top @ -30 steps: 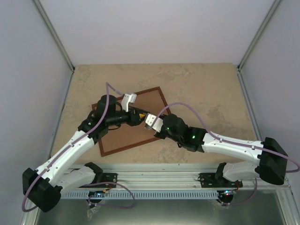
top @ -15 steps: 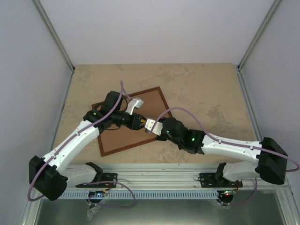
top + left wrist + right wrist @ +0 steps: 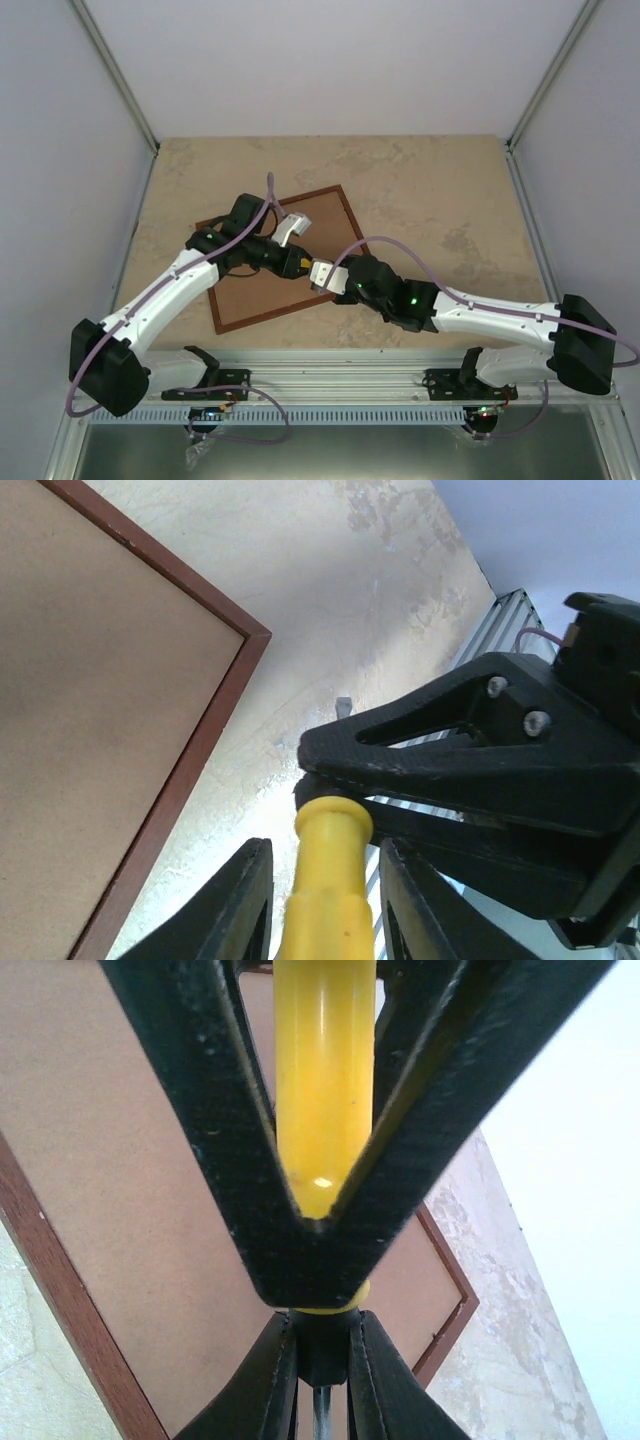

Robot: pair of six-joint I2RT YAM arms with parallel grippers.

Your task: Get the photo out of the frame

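The frame [image 3: 325, 207] lies back side up on the table, its brown fibreboard inside a thin reddish-brown edge; it also shows in the left wrist view [image 3: 100, 680] and the right wrist view [image 3: 120, 1160]. The photo is hidden. A yellow-handled tool [image 3: 303, 263] hangs over the frame's near right part between both grippers. My right gripper [image 3: 325, 1325] is shut on the tool's black collar [image 3: 325, 1345], where the metal shaft starts. My left gripper [image 3: 325, 850] straddles the yellow handle [image 3: 330, 890] with a gap on each side, so it is open. The grippers meet tip to tip in the top view, left [image 3: 296, 258] and right [image 3: 312, 268].
The tan stone-patterned table [image 3: 440, 190] is walled by white panels at the back and sides. A metal rail [image 3: 340, 365] with both arm bases runs along the near edge. Purple cables loop over both arms.
My left arm has lowered its gripper, which has also moved a little toward the near side. My right gripper has barely moved, still on the tool.
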